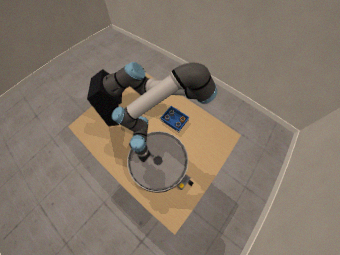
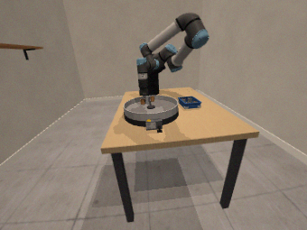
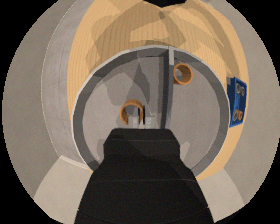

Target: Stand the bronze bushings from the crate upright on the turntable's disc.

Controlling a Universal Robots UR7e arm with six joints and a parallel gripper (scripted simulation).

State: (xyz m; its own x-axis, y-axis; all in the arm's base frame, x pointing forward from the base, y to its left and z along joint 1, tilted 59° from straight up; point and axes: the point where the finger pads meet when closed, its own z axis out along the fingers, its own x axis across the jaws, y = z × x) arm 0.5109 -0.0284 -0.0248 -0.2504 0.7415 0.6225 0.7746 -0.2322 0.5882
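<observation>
My gripper points down over the turntable's disc, shut on the wall of a bronze bushing, one finger inside its bore and one outside. Its open end faces up; whether it touches the disc I cannot tell. A second bronze bushing stands upright on the disc, across the upright divider. The hub is at the disc's middle. The blue crate holds several bushings; one looks bronze, others look steel.
A raised rim surrounds the disc, and the thin divider rises inside it. A small grey box with a yellow button sits outside the rim. The crate is beside the turntable on the wooden table.
</observation>
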